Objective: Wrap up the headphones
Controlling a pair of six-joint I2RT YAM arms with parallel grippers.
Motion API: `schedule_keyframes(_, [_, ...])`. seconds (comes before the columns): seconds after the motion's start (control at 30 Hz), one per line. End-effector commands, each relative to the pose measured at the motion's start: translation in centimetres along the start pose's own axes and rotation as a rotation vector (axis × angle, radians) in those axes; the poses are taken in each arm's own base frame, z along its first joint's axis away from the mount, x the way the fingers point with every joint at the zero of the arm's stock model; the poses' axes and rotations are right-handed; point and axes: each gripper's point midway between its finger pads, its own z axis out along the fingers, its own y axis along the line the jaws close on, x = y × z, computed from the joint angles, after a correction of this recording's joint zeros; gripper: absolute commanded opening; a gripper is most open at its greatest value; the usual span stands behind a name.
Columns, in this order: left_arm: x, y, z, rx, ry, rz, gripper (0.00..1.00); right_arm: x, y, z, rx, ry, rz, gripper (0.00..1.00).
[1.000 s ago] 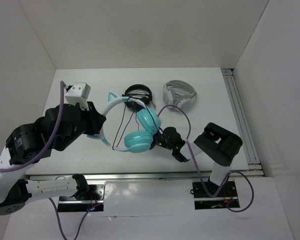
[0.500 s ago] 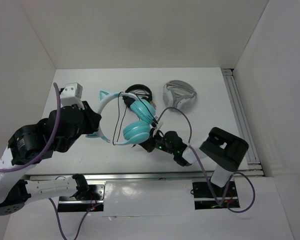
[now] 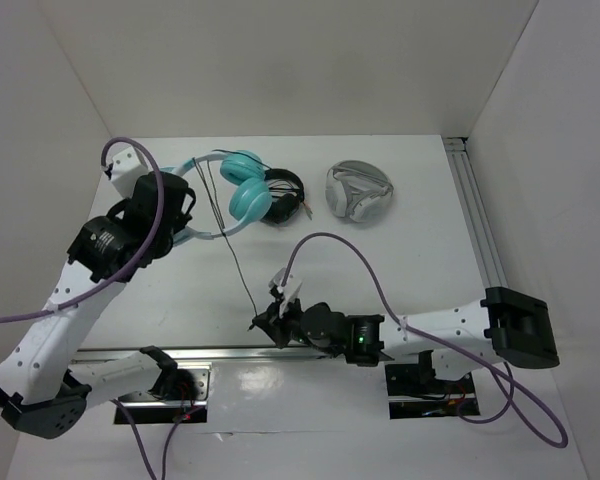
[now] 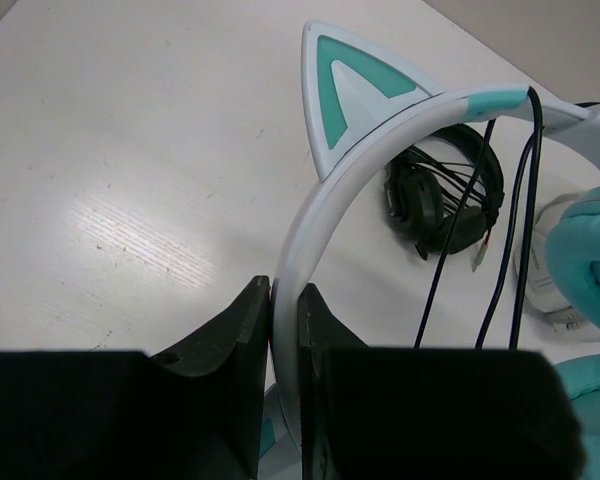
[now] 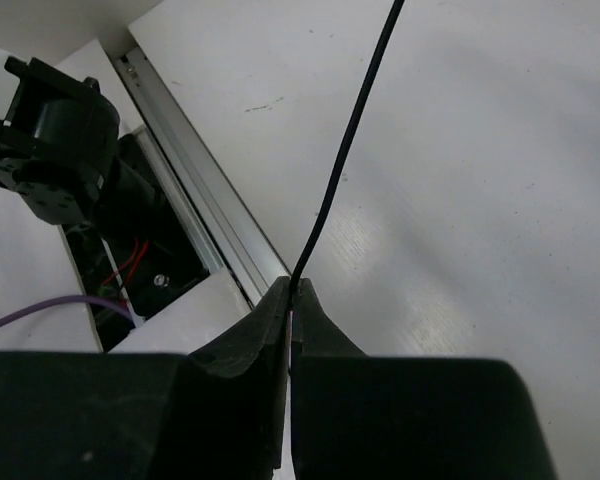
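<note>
Clamping the pale headband (image 4: 315,215) of the teal headphones (image 3: 242,192) in the left gripper (image 4: 285,300), jaws closed tight on the band a little below one cat ear (image 4: 352,95). Holding the teal headphones raised over the far left part of the tabletop (image 3: 420,250), ear cups overlapping the black headphones (image 3: 288,193) in the overhead view. Pinching the thin black cable (image 5: 350,140) in the right gripper (image 5: 292,292) close to the tabletop's near edge, jaws shut on it with nothing else between them. Stretching the cable in a nearly straight line from the headband across the tabletop to that pinch, just short of the metal rail (image 3: 230,352). Leaving the white-grey headphones (image 3: 358,192) lying to the right of the black pair, apart from both grippers
</note>
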Motion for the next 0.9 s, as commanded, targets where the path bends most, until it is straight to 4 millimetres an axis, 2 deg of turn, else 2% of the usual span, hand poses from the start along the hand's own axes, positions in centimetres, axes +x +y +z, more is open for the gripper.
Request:
schedule_keyframes(0.0, [-3.2, -2.7, 0.5, 0.101, -0.063, -0.185, 0.0, 0.0, 0.7, -0.9, 0.071, 0.056, -0.074, 0.0])
schedule_keyframes(0.07, [-3.4, -1.8, 1.6, 0.051, -0.082, -0.166, 0.0, 0.1, 2.5, -1.9, 0.053, 0.071, -0.113, 0.0])
schedule_keyframes(0.1, [-3.1, -1.3, 2.6, 0.01, -0.084, -0.154, 0.0, -1.0, 3.7, -2.0, 0.04, 0.057, -0.112, 0.0])
schedule_keyframes(0.13, [-2.9, -0.5, 3.5, -0.03, -0.081, -0.13, 0.0, -0.6, 4.7, -2.8, 0.038, 0.079, -0.15, 0.0])
schedule_keyframes(0.2, [-1.8, 0.0, 4.6, -0.061, -0.064, -0.111, 0.0, -2.0, 6.6, -3.0, 0.011, 0.072, -0.168, 0.0])
schedule_keyframes(0.27, [-0.6, 0.2, 4.9, -0.073, -0.054, -0.08, 0.0, -2.3, 7.3, -3.4, 0.002, 0.088, -0.22, 0.0])
schedule_keyframes(0.3, [0.4, 0.3, 5.1, -0.082, -0.042, -0.054, 0.0, -3.3, 8.3, -3.6, -0.017, 0.072, -0.222, 0.0])
schedule_keyframes(0.37, [1.9, 0.0, 4.3, -0.071, -0.03, 0.008, 0.0, -3.3, 7.9, -3.4, 0.014, 0.096, -0.267, 0.0])
schedule_keyframes(0.43, [2.6, -0.3, 4.1, -0.063, -0.015, 0.068, 0.0, -4.2, 7.5, -3.6, 0.045, 0.107, -0.325, 0.0])
schedule_keyframes(0.53, [5.0, -0.9, 3.8, -0.017, 0.051, 0.231, 0.0, -6.1, 7.4, -3.8, 0.067, 0.096, -0.382, 0.0])
schedule_keyframes(0.6, [6.4, -1.4, 3.4, 0.036, 0.064, 0.35, 0.0, -6.6, 6.1, -4.1, 0.096, 0.132, -0.457, 0.0])
schedule_keyframes(0.73, [7.6, -2.2, 2.2, 0.178, 0.062, 0.46, 0.0, -8.3, 3.7, -4.6, 0.151, 0.176, -0.543, 0.0])
schedule_keyframes(0.77, [7.7, -2.2, 2.0, 0.2, 0.062, 0.478, 0.0, -8.1, 3.0, -4.8, 0.156, 0.209, -0.579, 0.0])
schedule_keyframes(0.8, [8.0, -1.7, 1.8, 0.219, 0.067, 0.52, 0.0, -8.3, 2.9, -5.1, 0.14, 0.219, -0.586, 0.0])
schedule_keyframes(0.83, [8.8, -2.2, 1.6, 0.262, 0.091, 0.546, 0.0, -8.8, 2.9, -5.2, 0.139, 0.22, -0.6, 0.0])
schedule_keyframes(0.87, [8.7, -2.2, 1.2, 0.285, 0.087, 0.571, 0.0, -8.5, 2.8, -5.6, 0.121, 0.252, -0.634, 0.0])
